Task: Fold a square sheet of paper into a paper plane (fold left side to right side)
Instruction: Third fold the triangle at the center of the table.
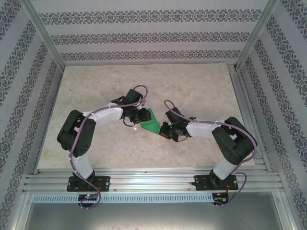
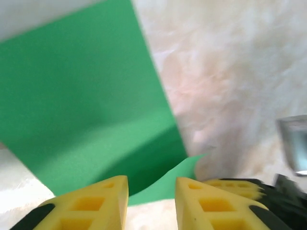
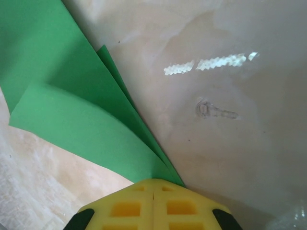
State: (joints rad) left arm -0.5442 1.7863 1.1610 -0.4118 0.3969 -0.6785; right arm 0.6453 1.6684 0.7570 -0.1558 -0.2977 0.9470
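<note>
Paper (image 1: 151,123) lies mid-tabletop (image 1: 201,86) between my arms, creased into loose layers but no dart yet. My right end effector (image 3: 153,188) is clenched on its corner; my left end effector (image 2: 152,189) stands parted, released. Most folds remain, I judge.

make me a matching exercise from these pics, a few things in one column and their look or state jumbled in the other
Column one
1. left end effector
2. right end effector
3. green paper sheet
4. table top

Column two
a. pale, marbled and glossy
b. yellow fingers pressed together on the paper's pointed corner
c. folded into overlapping layers, lying between the two arms
d. yellow fingers apart, with a gap between them

Pairs: 1-d, 2-b, 3-c, 4-a
</note>
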